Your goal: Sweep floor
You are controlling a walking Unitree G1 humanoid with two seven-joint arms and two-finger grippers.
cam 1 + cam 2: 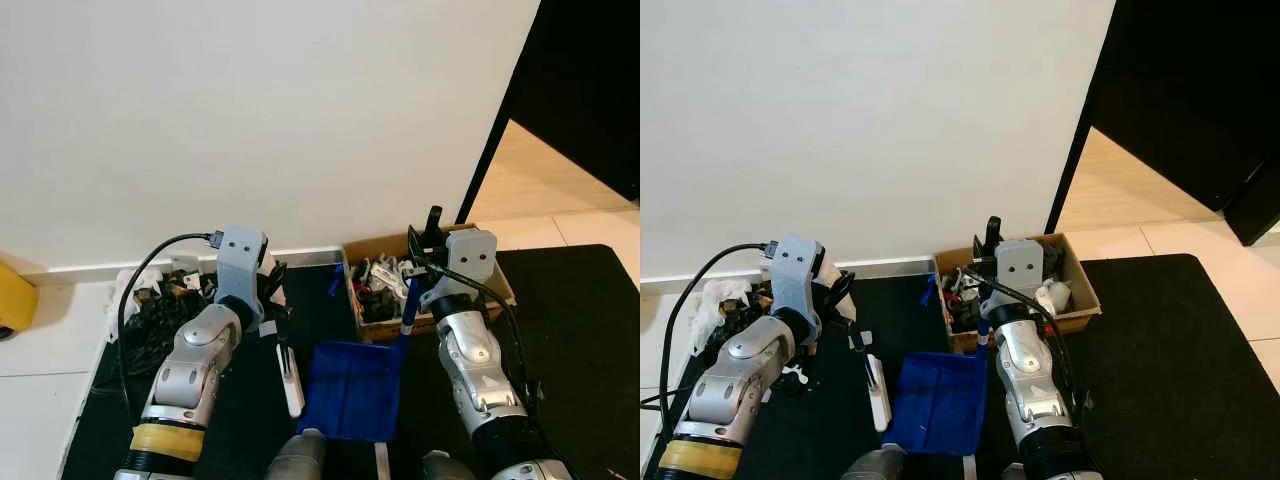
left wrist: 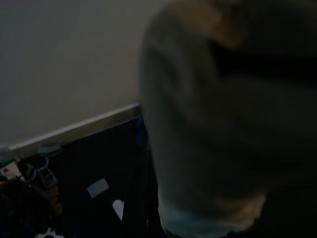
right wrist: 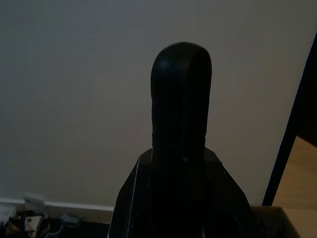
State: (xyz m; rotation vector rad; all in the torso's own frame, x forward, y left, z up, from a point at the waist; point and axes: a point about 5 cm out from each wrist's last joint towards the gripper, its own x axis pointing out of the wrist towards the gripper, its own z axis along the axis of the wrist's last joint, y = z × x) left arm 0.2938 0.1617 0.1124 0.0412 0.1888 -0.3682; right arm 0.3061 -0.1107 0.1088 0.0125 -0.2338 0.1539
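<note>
A heap of clutter (image 1: 160, 310) lies by the wall; the left gripper (image 1: 272, 285) is near a white brush handle (image 1: 289, 375) on a black mat (image 1: 1160, 330). The right gripper (image 1: 432, 225), fingers together, holds a blue dustpan (image 1: 352, 390) before a cardboard box (image 1: 1075, 290).

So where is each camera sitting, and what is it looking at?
Left eye: on the head, looking down at the dustpan, box and wall; both silver arms show.
Right eye: beside it, same scene, same arms.
Left wrist: on the left arm, dark; baseboard and a blurred shape up close.
Right wrist: on the right arm, facing the wall past a black finger.
Both wrists share the wall.
</note>
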